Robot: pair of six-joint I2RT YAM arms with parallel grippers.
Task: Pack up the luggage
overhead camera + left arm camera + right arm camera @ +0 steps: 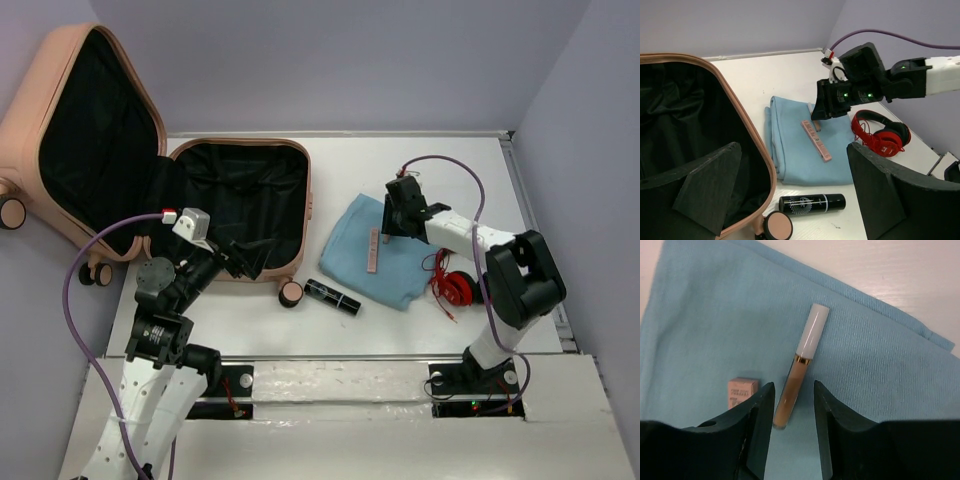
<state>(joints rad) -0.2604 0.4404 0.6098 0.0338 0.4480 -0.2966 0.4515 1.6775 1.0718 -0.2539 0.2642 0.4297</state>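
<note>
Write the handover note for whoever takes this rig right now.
Left gripper: open, holding nothing, over the near edge of the luggage.
Right gripper: open, jaws astride the concealer tube on the blue cloth, not gripping yet.
Done: the luggage lies open; nothing seen packed.
Left: tube, pink box, cloth, black bottle, compact, red headphones, all on the table.

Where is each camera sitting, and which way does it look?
Top: above and behind the arms, looking down on the white table and open peach-pink hard-shell suitcase; both arms show.
Left wrist: faces across the folded light-blue cloth toward the right arm; its open left hand frames the view.
Right wrist: looks straight down; the right hand straddles a white-capped beige tube.
Shared: all see the cloth.
</note>
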